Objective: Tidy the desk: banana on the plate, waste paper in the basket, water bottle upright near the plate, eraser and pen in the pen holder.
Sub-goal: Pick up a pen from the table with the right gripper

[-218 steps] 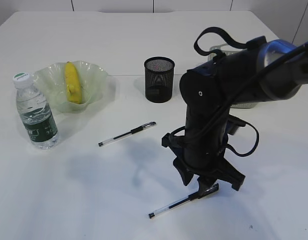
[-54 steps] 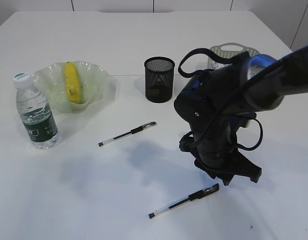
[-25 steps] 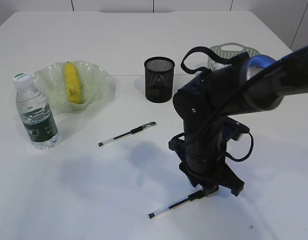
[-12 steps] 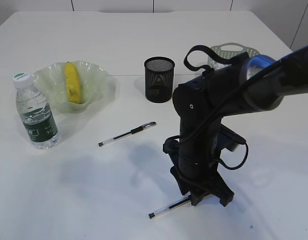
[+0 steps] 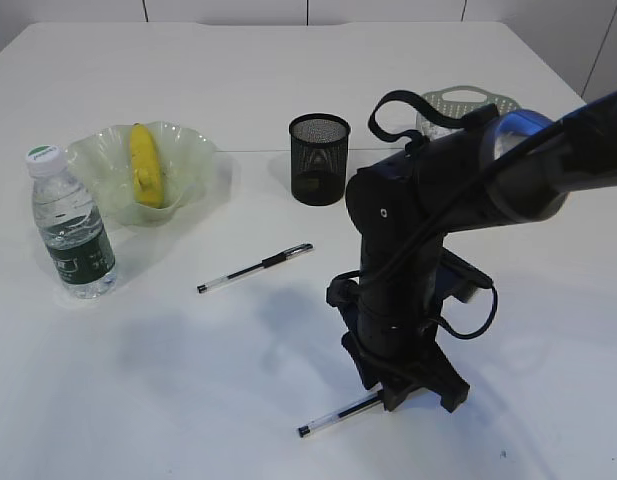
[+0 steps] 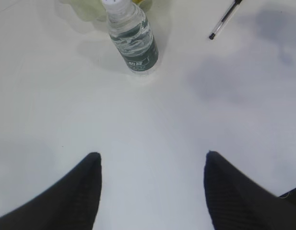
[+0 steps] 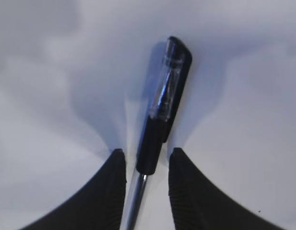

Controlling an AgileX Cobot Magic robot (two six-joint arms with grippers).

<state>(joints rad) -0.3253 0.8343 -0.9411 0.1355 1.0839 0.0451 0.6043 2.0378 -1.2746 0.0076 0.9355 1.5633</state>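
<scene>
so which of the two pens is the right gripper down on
The near pen at the front of the table: the right gripper straddles its capped end, a finger on each side. The other pen lies untouched, out toward the pen holder.

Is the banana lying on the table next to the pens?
No, the banana is lying inside the pale green plate, away from both pens on the table.

It looks like an office or lab: a plain white surface, white wall panels behind, a mesh pen holder.
</scene>
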